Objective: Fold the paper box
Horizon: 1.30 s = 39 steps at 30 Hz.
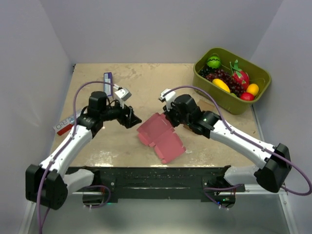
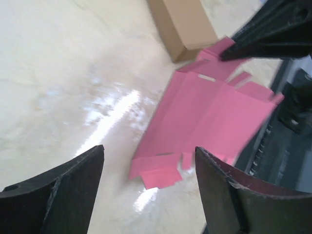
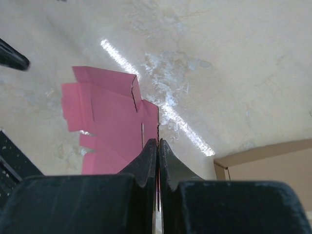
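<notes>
The left gripper (image 2: pixel 148 148) hangs wide open and empty beside the paper box (image 1: pixel 161 136), a flat pink die-cut card sheet held up above mid-table. The right gripper (image 3: pixel 157 143) is pinched closed on its edge. The card looks light, floppy and easily creased, so grip panel edges near the scores.

The paper box (image 2: pixel 214 112) is thin, smooth, matt pink card. Under it the tabletop (image 2: pixel 58 63) looks glossy and mottled with worn patches; the brown box (image 2: pixel 183 24) near it is matt cardboard.
</notes>
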Each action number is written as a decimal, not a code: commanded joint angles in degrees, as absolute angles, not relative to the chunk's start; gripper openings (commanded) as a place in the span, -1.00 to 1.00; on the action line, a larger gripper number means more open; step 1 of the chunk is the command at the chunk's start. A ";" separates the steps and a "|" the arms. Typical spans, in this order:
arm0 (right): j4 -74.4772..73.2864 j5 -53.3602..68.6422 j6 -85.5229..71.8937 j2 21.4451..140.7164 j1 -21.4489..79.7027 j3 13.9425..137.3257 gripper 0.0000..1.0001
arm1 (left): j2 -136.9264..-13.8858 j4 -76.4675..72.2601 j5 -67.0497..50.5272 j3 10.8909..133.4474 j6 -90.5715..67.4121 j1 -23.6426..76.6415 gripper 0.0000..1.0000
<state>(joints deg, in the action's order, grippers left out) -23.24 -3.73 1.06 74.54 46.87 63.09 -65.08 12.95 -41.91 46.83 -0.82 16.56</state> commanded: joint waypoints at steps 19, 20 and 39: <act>-6.50 -14.69 -11.51 51.86 47.02 51.77 -1.00 | -49.04 -10.72 -32.61 29.71 -24.34 16.08 0.80; -6.50 -14.33 -11.69 51.59 47.02 51.68 -1.00 | -49.83 -11.59 -32.78 29.88 -24.69 16.08 0.79; -6.15 -11.96 -11.60 49.75 47.02 50.71 -1.00 | -56.60 -17.58 -33.40 31.64 -26.81 16.17 0.61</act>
